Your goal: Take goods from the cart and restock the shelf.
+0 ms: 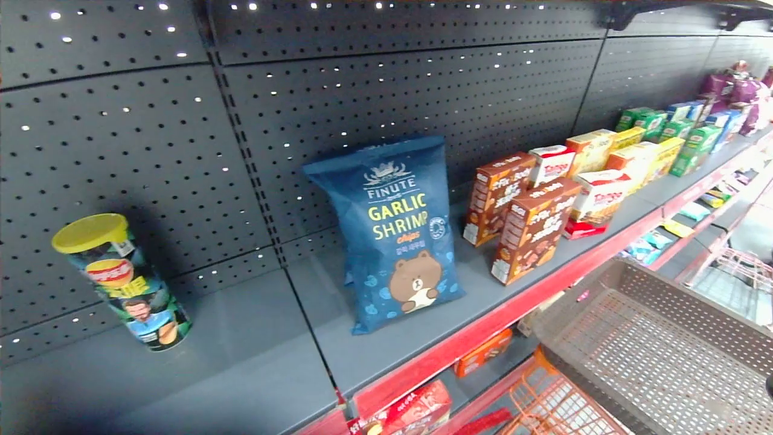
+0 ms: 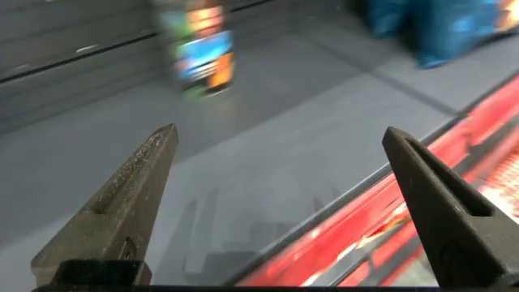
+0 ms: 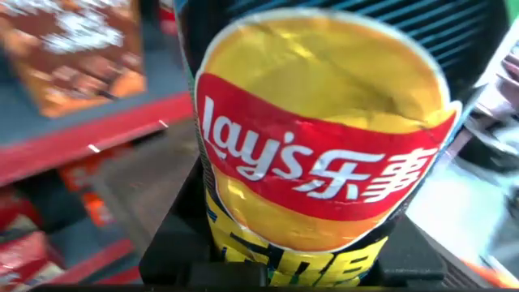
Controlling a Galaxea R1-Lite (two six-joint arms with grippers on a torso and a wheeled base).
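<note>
Your right gripper (image 3: 292, 264) is clamping a yellow-and-red chip can (image 3: 324, 154), with its dark jaws pressing the tube's lower part from both sides. The can is sitting so close to the wrist camera that it is hiding most of what lies behind it. Past it, a brown box (image 3: 73, 49) and the red shelf edge (image 3: 89, 146) are showing. Your left gripper (image 2: 279, 130) is hanging wide open and gripping nothing, its two fingers (image 2: 138, 186) spreading well apart above the grey shelf (image 2: 268, 138), near its red front edge. On that shelf (image 1: 241, 338), in the head view, a yellow-lidded can (image 1: 121, 281) is standing on its base toward the left, near the pegboard back wall (image 1: 392, 84). A blue chips bag (image 1: 395, 232) is leaning against that wall at the middle, well apart from the can. To the bag's right, brown boxes (image 1: 531, 232) are standing in two rows. Beyond them, white-and-red boxes (image 1: 598, 196), orange and yellow boxes (image 1: 634, 154) and green boxes (image 1: 688, 142) are running toward the far end. The cart's perforated basket (image 1: 658, 344) is sitting below the shelf's front edge at the lower right.
</note>
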